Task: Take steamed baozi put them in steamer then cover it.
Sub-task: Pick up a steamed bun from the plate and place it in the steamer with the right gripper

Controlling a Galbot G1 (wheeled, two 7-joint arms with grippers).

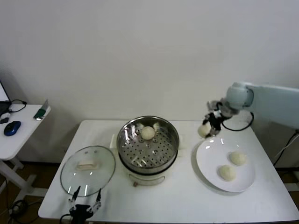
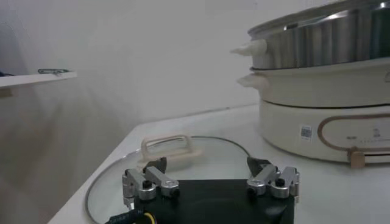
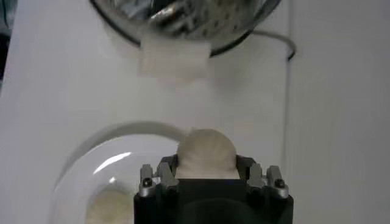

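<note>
The steel steamer [image 1: 147,147] stands mid-table with one baozi [image 1: 148,133] on its perforated tray. My right gripper [image 1: 209,127] is shut on another cream-white baozi [image 1: 204,130], held in the air over the far edge of the white plate [image 1: 210,170], right of the pot. The right wrist view shows that bun [image 3: 206,152] clamped between both fingers. Two more baozi [image 1: 238,158] [image 1: 227,173] lie on the plate. The glass lid [image 1: 88,170] rests flat left of the steamer. My left gripper [image 1: 85,201] hangs open at the table's front edge, just before the lid [image 2: 183,159].
A white side table [image 1: 18,133] at the left holds a blue mouse [image 1: 12,128] and small items. A cable [image 1: 239,127] loops from the right gripper. The steamer's white base and handle [image 2: 317,131] stand off to the left gripper's right.
</note>
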